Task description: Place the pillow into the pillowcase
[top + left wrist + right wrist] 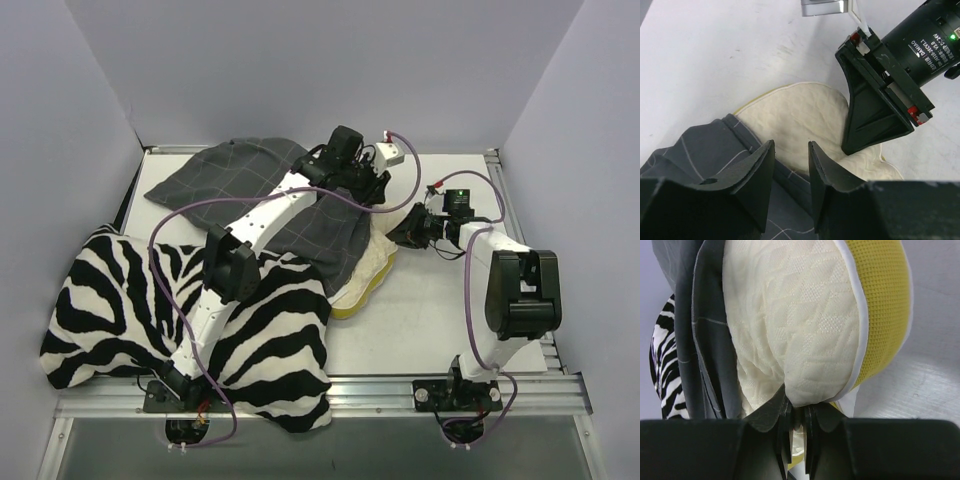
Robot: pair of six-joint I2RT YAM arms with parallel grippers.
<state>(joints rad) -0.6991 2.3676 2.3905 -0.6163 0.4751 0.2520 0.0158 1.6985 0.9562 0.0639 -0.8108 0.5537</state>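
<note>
Pillow (805, 325) half under cover: we see the right gripper (796, 412) clamped on its quilted end, seemingly to steady it on the table (430, 320) while the dark checked pillowcase (700, 150) drapes its other part. Our left gripper (791, 150), jaws narrowly parted, hovers over the case's hem, likely poised to tug it onward; contact we cannot confirm.

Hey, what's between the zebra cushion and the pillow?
The pillowcase: in the right wrist view its grey fabric lies between the zebra cushion and the pillow.
</note>
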